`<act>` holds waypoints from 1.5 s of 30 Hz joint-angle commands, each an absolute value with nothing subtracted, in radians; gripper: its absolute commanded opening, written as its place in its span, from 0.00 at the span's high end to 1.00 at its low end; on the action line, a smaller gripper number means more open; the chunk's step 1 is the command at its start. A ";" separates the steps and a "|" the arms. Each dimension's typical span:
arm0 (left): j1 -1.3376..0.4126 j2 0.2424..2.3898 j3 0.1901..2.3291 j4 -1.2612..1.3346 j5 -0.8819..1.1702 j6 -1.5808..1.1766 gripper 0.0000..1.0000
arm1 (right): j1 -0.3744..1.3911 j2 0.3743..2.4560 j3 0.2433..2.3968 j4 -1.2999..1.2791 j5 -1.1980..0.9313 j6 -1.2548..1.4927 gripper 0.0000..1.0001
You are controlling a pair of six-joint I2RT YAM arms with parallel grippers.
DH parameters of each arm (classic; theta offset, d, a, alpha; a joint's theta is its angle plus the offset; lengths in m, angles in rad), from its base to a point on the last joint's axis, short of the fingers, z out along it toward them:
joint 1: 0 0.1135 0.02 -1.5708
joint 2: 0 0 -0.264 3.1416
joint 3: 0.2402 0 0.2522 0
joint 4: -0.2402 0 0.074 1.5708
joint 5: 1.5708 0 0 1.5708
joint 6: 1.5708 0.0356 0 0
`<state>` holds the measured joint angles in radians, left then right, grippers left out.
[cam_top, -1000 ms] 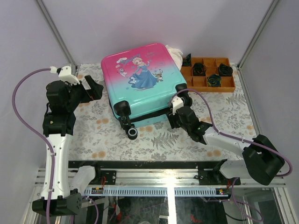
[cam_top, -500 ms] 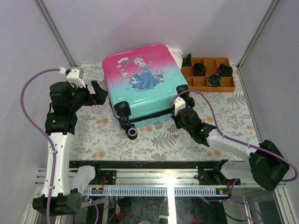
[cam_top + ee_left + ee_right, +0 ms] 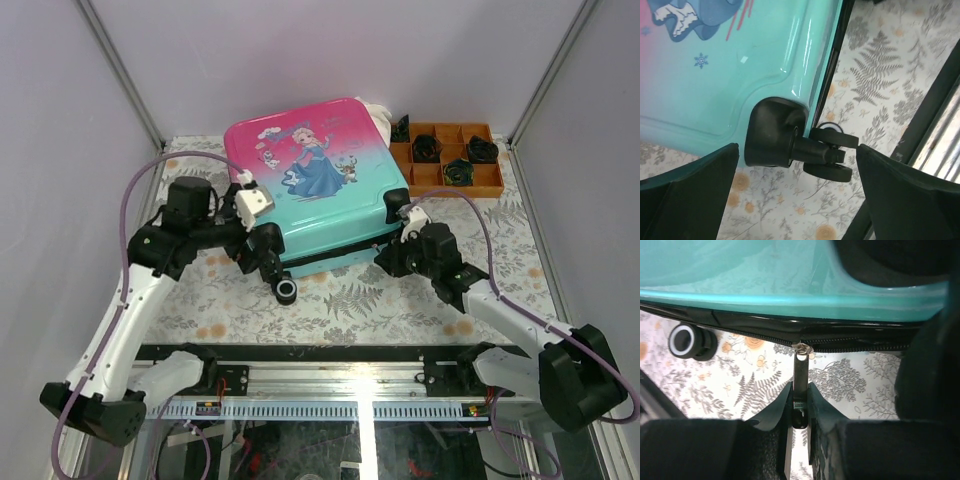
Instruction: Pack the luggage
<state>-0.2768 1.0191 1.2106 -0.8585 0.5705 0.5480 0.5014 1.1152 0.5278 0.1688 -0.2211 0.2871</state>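
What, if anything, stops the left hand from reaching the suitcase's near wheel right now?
Probably nothing, so yes: the left hand is open, the wheel at the suitcase corner sits between its fingers, and nothing else lies in that gap.

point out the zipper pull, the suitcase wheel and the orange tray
zipper pull (image 3: 800,371), right wrist view, its metal tab
wheel (image 3: 829,173), left wrist view, its tyre
tray (image 3: 465,191), top view, its near rim

Luggage (image 3: 330,205) shell: glossy, smooth hard plastic — zipper pull (image 3: 800,377) dark, metal-looking; table cover (image 3: 340,305) matt.
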 commanded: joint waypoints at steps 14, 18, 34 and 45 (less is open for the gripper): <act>-0.795 1.147 1.213 -0.741 0.062 0.915 0.00 | 0.300 1.071 0.458 0.192 -0.508 0.648 1.00; -0.804 1.119 1.265 -0.968 0.320 1.199 0.10 | 0.296 1.077 0.469 0.181 -0.522 0.630 1.00; -0.860 1.298 1.436 -1.452 0.189 1.681 0.07 | 0.293 1.089 0.462 0.183 -0.512 0.622 1.00; -0.862 1.364 1.342 -1.385 0.099 1.705 0.17 | 0.249 1.074 0.469 0.133 -0.506 0.577 1.00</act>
